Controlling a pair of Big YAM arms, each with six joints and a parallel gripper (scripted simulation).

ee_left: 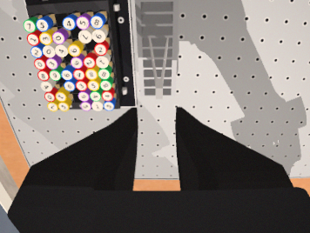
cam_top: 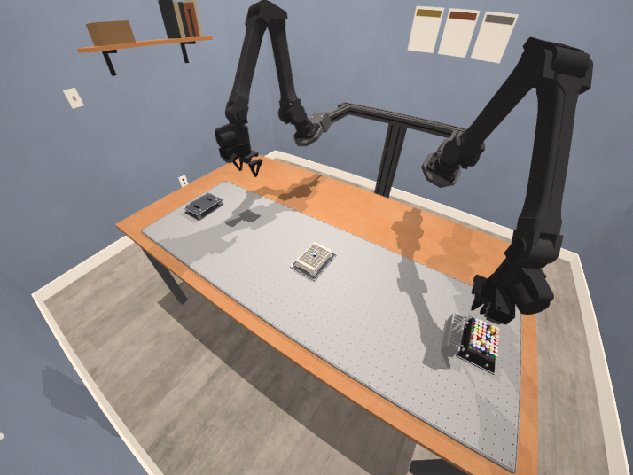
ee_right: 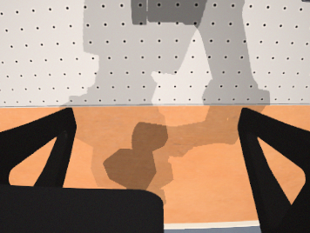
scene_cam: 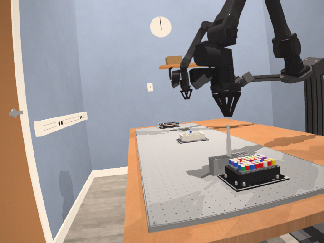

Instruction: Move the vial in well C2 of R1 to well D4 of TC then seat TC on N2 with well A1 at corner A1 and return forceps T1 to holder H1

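Observation:
The black vial rack R1 point(scene_cam: 258, 177) sits on its nest, full of numbered coloured caps point(ee_left: 79, 75) with some gaps. Beside it stands the grey holder H1 point(scene_cam: 216, 166) point(cam_top: 452, 333) with the forceps T1 point(scene_cam: 228, 142) point(ee_left: 159, 90) upright in it; which slots the tips are in is hidden. The white carrier TC point(scene_cam: 185, 137) point(cam_top: 307, 264) sits mid-table, with one blue-capped vial point(cam_top: 314, 254) point(scene_cam: 190, 131) in it. The raised nest N2 point(cam_top: 203, 205) point(scene_cam: 169, 124) holds nothing. My left gripper point(ee_left: 156, 116) point(scene_cam: 228, 116) is partly open and empty, above the forceps. My right gripper point(ee_right: 157, 116) point(scene_cam: 186, 98) is wide open, empty, high behind N2.
TC's low base plate point(scene_cam: 206, 139) shows around it. R1's nest plate point(scene_cam: 284, 178) with small posts lies close beside H1. The perforated board point(cam_top: 368, 307) carries all these and ends before the wooden table edge point(cam_top: 528, 368).

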